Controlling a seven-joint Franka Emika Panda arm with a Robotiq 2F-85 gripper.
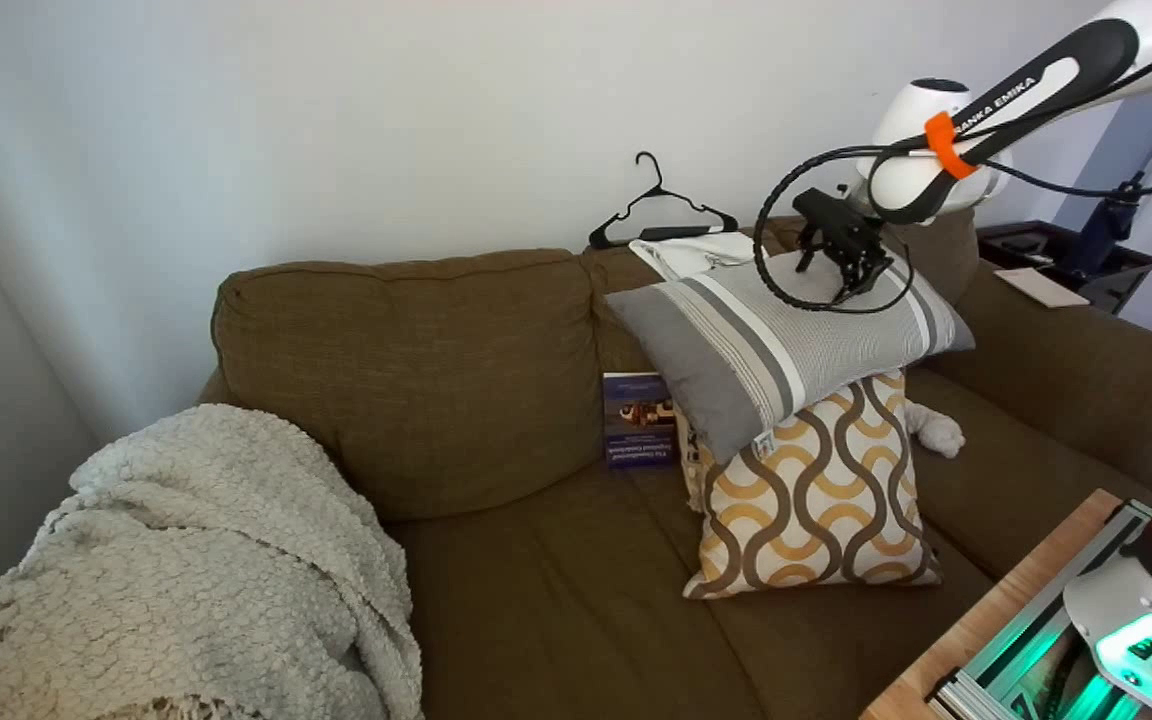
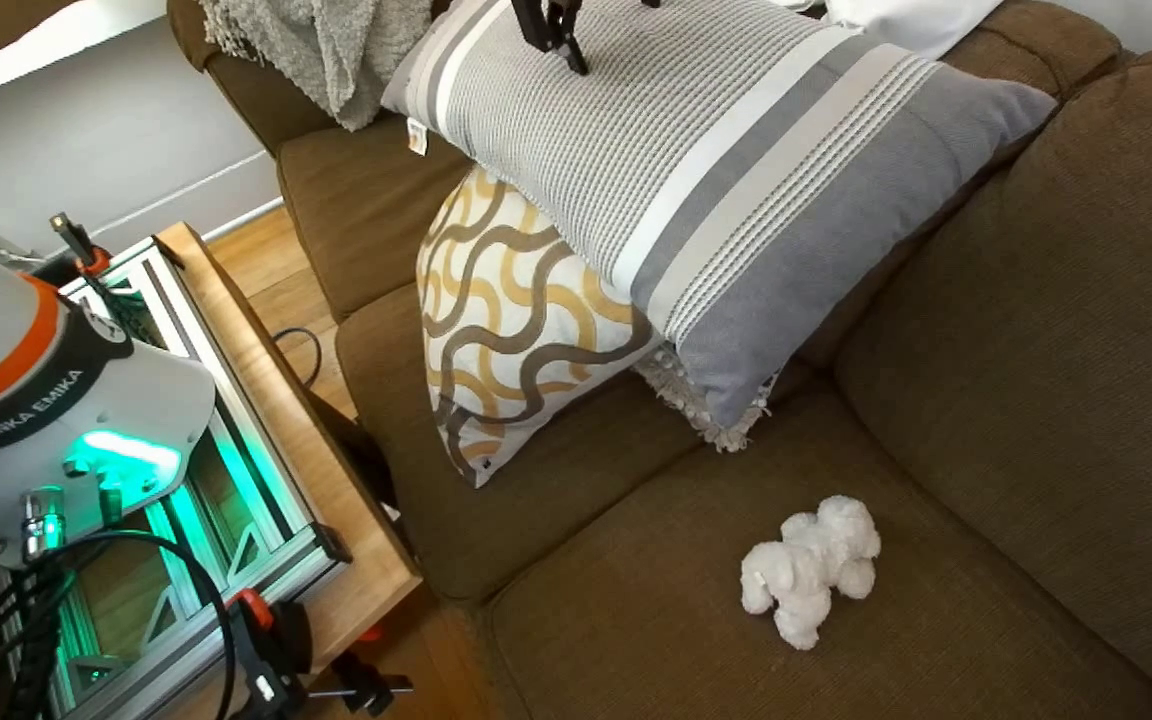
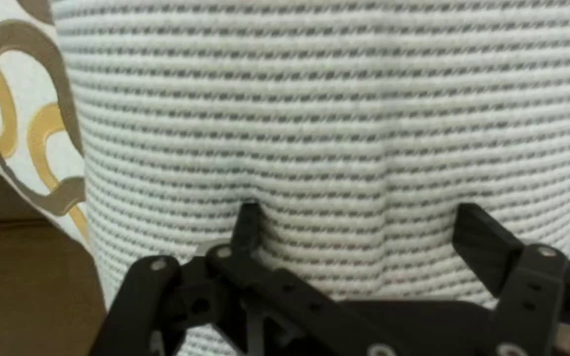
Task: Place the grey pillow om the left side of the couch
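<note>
While the gripper point(image 3: 359, 222) stands at the grey pillow point(image 1: 806, 340), jaws apart, grasping seems the step in hand; a firm pinch and lift should follow. Right of centre in an exterior view, the grey pillow lies over a patterned pillow point(image 1: 816, 490) on a brown couch point(image 1: 416, 380) before a pale wall point(image 1: 386, 120).

On the couch point(image 1: 536, 570), 1 upper pillow point(image 1: 806, 340) lies on 1 lower pillow point(image 1: 826, 490).

- Bare seat of the couch point(image 1: 546, 610) free between blanket point(image 1: 226, 560) and patterned pillow point(image 1: 816, 490)
- Book point(image 1: 638, 440) at the rear of that gap
- Grey pillow point(image 1: 816, 345) fills the space under the jaws
- Clearance to black hanger point(image 1: 678, 233) behind hard to judge
</note>
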